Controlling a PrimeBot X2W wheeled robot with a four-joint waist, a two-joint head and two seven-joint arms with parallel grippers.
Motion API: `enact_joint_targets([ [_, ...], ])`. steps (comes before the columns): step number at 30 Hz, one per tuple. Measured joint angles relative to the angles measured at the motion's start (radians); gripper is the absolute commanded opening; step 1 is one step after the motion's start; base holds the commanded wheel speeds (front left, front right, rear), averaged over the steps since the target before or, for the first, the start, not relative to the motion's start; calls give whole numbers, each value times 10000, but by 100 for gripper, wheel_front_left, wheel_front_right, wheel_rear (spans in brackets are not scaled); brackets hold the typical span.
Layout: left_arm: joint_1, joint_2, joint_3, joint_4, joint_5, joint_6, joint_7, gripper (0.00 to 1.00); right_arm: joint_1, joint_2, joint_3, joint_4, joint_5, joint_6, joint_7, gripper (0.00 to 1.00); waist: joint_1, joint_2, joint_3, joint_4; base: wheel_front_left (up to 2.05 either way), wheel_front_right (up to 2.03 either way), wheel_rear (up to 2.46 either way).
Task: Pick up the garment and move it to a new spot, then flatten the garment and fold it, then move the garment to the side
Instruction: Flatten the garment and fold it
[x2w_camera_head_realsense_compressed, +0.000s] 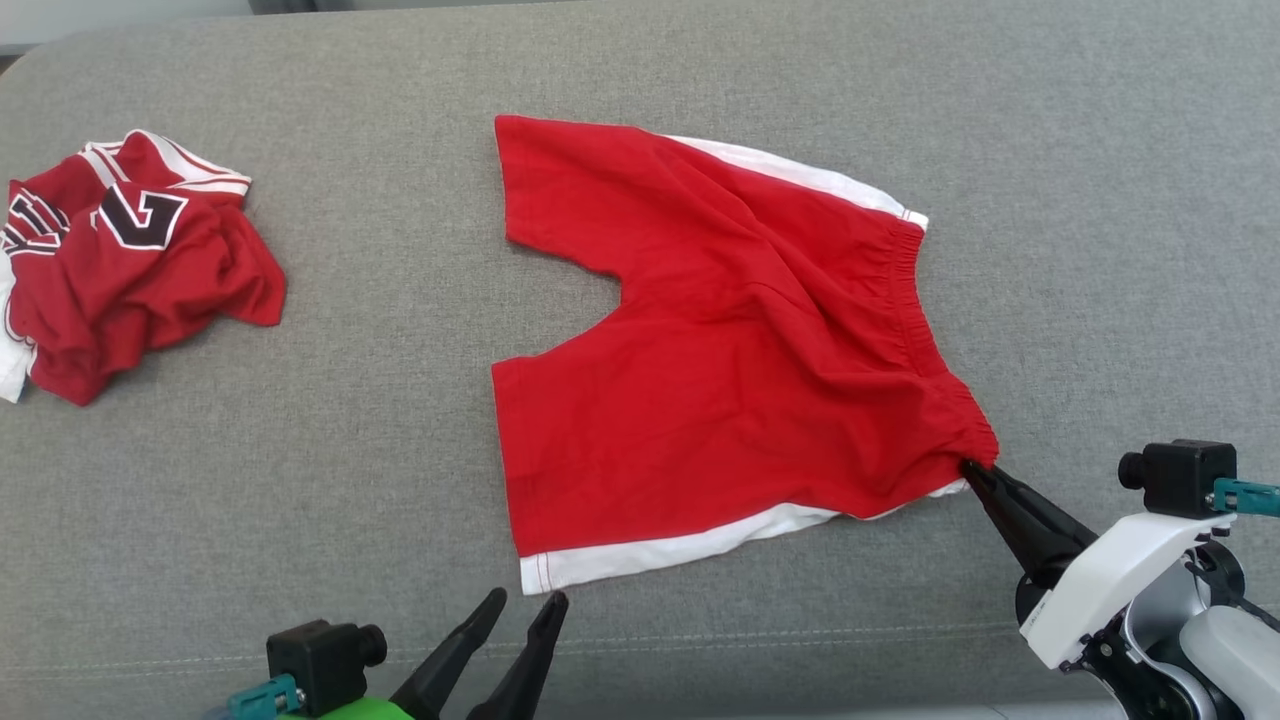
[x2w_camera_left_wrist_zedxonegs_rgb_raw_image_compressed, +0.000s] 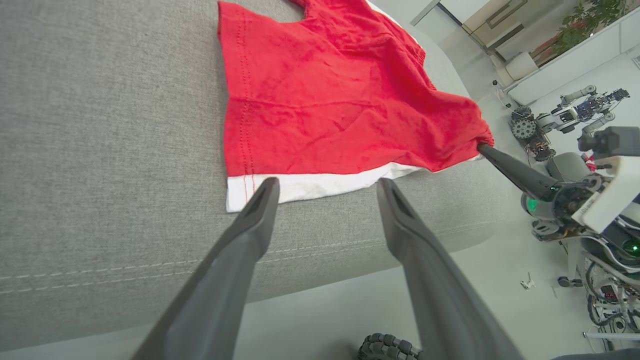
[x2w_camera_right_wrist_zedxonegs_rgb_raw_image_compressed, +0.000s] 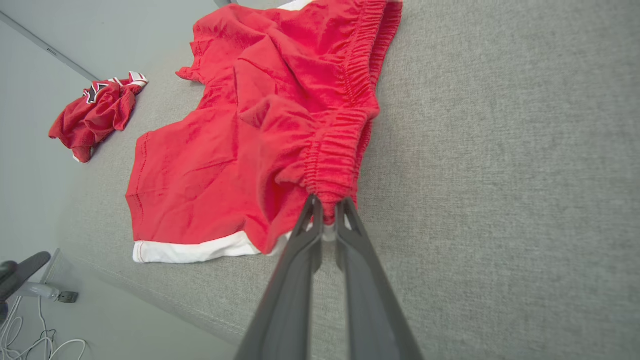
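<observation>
Shorts (x2w_camera_head_realsense_compressed: 740, 350) corner, seemingly lifted, in right gripper (x2w_camera_right_wrist_zedxonegs_rgb_raw_image_compressed: 327, 211).

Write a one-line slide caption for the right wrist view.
Right end effector pinches the waistband of red shorts lying on a grey cushion.

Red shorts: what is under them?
The red shorts lie on the grey cushion, which shows all round them. Anything beneath the fabric is covered and cannot be seen. The right pincer pinches their waistband corner.
</observation>
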Motion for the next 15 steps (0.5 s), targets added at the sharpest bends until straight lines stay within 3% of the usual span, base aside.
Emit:
enact_joint_targets([
  [10,2,-548,337,1300,-895,-21,-13,100,-22,-104,-21,-395,-61,-88,205,0,0,0,203,-109,0,0,0],
  [15,-111,-1204,621,1871,-1952,-274,-2,100,-44,-142,-75,-571,-84,-102,276,0,0,0,414,-187,0,0,0],
])
